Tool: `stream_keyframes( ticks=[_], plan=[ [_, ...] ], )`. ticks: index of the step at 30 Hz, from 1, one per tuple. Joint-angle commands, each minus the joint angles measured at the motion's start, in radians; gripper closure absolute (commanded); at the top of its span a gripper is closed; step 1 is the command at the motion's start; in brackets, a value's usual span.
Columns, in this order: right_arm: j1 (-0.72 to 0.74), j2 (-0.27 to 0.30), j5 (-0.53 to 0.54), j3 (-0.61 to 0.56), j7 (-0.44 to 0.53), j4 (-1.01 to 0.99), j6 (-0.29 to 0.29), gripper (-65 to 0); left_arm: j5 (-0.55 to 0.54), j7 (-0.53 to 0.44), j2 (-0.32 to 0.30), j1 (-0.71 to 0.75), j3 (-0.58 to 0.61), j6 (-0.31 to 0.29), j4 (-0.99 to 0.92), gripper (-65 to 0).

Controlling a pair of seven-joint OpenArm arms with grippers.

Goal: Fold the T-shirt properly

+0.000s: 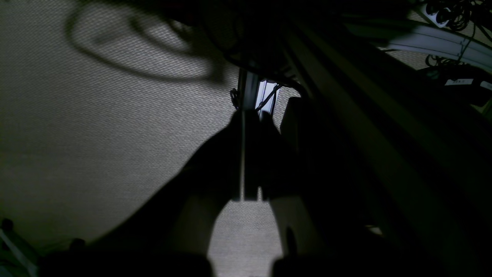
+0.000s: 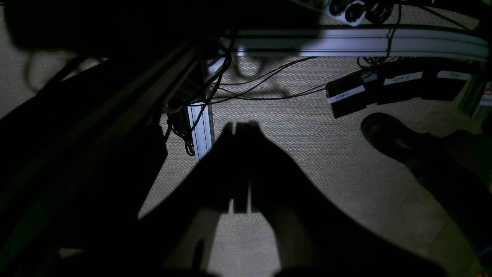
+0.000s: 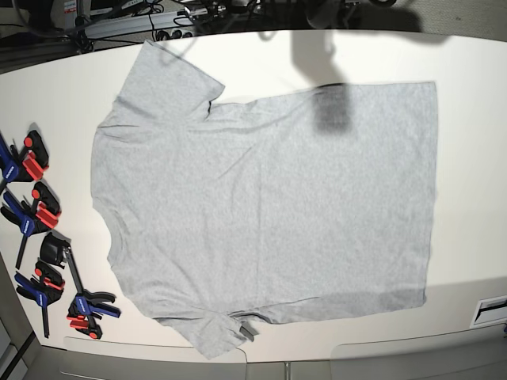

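Nearest the lens in each wrist view is the claw itself, a dark silhouette filling the lower centre. The left gripper (image 1: 246,154) has its two fingers pressed together with only a thin bright seam between them, and nothing held. The right gripper (image 2: 241,169) likewise has its fingers together on nothing. Both look down at woven floor covering and frame rails, not at cloth, and only parts of the arms appear at the top edge of the base view, so I cannot tell which is nearer the garment.

The T-shirt (image 3: 269,214) lies spread flat, plain side up, over most of the white table (image 3: 467,71). Its long axis runs left to right in the frame: collar and sleeves toward the left, straight hem along the right. One sleeve points to the upper left, the other to the bottom centre, slightly crumpled.

Clamps (image 3: 36,214) lie along the left edge, just beside the cloth but apart from it. A dark shoe (image 2: 388,134) shows at the right of the right wrist view.
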Motion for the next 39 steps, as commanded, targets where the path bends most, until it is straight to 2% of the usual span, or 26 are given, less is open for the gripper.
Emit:
stream_keyframes(
  ticks=[1,6,11,18,27,34,39],
  plan=[
    [-0.001,-0.002,0.002,0.002,0.006,0.007,0.006,0.0,0.002,-0.003,0.011,0.003,0.000,0.000,0.006,0.0],
    [-0.003,0.000,0.002,0.002,0.006,0.008,0.002,0.0,0.002,-0.003,0.010,0.005,0.000,0.000,0.007,0.0],
    [-0.043,0.010,0.002,0.002,0.016,0.048,-0.061,0.0,0.002,-0.013,0.001,0.061,0.000,0.004,0.095,0.0],
    [-0.116,0.053,0.003,0.002,0.048,0.107,-0.061,0.0,-0.002,-0.061,-0.025,0.181,0.000,0.009,0.248,0.0],
    [-0.220,0.113,0.003,0.004,0.090,0.228,-0.061,0.0,-0.040,-0.105,-0.095,0.312,0.000,0.013,0.389,0.0],
    [-0.314,0.155,0.089,0.029,0.098,0.353,-0.062,0.0,-0.039,-0.107,-0.160,0.423,-0.003,0.137,0.552,0.0],
    [-0.394,0.156,0.104,0.141,0.098,0.463,-0.057,0.0,-0.039,-0.112,-0.182,0.521,-0.127,0.146,0.697,0.0]
  ],
)
